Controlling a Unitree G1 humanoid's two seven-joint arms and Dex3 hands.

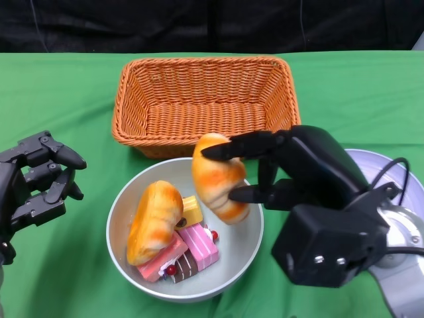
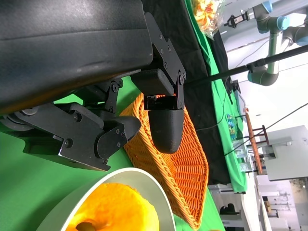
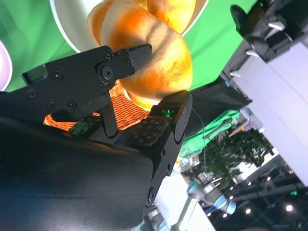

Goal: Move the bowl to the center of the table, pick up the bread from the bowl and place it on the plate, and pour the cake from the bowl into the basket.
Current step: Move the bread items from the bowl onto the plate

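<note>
Right hand (image 1: 265, 173) loomed largest in the head view, black fingers (image 1: 232, 147) pinched around a glazed bread roll (image 1: 217, 179) that was lifted just over the bowl's far rim. Below it sat the pale grey bowl (image 1: 246, 248), near the middle of the green table (image 1: 358, 99), with a second bread roll (image 1: 154, 222) leaning on pink and yellow cake slices (image 1: 189, 246). Behind the bowl, touching or nearly so, stood the orange wicker basket (image 1: 205, 99). At the right edge, part of the plate (image 1: 371, 162) peeked out from behind the forearm. Over on the left, the left hand (image 1: 40, 182) hovered beside the bowl, fingers nearly closed, holding nothing.

Right wrist view: the fingers (image 3: 96, 72) were clamped on the bread roll (image 3: 154, 62), with the bowl (image 3: 65, 29) and a strip of basket (image 3: 127, 108) beyond.

Left wrist view: the left hand (image 2: 130, 125) was empty, its fingers (image 2: 163, 125) nearly closed in front of the basket (image 2: 178, 168), the bowl (image 2: 154, 185) and a roll (image 2: 115, 211) close by.
</note>
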